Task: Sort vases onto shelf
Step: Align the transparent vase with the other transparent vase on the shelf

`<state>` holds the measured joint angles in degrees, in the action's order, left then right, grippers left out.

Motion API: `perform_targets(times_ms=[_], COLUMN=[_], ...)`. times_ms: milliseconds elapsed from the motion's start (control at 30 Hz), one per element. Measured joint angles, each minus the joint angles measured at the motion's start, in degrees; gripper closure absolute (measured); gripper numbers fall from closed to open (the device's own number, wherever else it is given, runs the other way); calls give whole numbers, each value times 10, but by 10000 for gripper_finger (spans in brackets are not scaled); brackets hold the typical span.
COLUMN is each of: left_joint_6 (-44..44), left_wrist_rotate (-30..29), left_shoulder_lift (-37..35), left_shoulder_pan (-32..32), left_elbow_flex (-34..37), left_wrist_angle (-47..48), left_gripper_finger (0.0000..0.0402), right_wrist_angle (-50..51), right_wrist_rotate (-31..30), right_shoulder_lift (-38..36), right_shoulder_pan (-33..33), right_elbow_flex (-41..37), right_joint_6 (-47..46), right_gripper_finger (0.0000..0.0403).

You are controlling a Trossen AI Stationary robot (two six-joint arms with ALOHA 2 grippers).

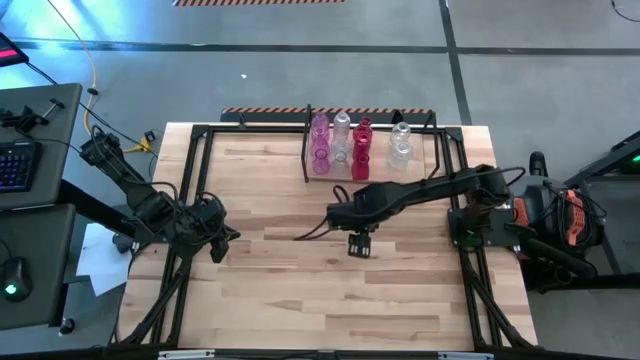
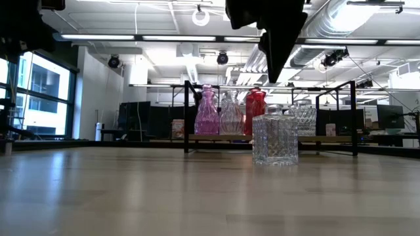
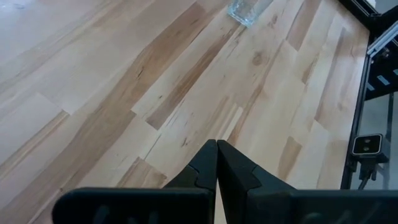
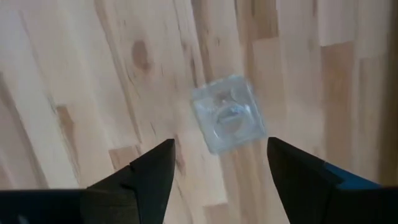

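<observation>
A clear square cut-glass vase (image 2: pixel 275 139) stands upright on its base on the wooden table, near the middle. My right gripper (image 4: pixel 221 163) hangs above it, pointing down and open; the vase (image 4: pixel 228 113) shows just past its fingertips, untouched. In the high view that gripper (image 1: pixel 358 243) is at the table's centre. The shelf (image 1: pixel 372 172) stands at the far edge with a pink vase (image 1: pixel 319 140), a clear one (image 1: pixel 342 133), a red one (image 1: pixel 362 145) and another clear one (image 1: pixel 401 145) on it. My left gripper (image 3: pixel 217 152) waits shut at the table's left (image 1: pixel 218 245).
Black arm frames (image 1: pixel 190 190) run along the table's left, right and far sides. A desk with a keyboard (image 1: pixel 15 165) and a mouse (image 1: pixel 12 291) stands off the left edge. Bare wood (image 1: pixel 330 300) fills the near half of the table.
</observation>
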<state>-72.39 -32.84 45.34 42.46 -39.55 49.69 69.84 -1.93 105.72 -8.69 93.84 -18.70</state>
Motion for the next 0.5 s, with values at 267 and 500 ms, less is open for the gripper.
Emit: perform_targets(times_ms=[267,500], left_joint_6=[-8,-15], left_wrist_rotate=[-10,-11], left_shoulder_lift=[0,0], left_shoulder_pan=[0,0], left_elbow_flex=[0,0], left_wrist_angle=[-1,0], left_gripper_finger=[401,401], right_wrist_angle=[-88,-121], right_wrist_rotate=[45,39], right_shoulder_lift=[-15,-15], right_shoulder_pan=[-6,-7], right_elbow_flex=[-79,-87], right_joint_6=[-21,-19], right_gripper_finger=[167,167])
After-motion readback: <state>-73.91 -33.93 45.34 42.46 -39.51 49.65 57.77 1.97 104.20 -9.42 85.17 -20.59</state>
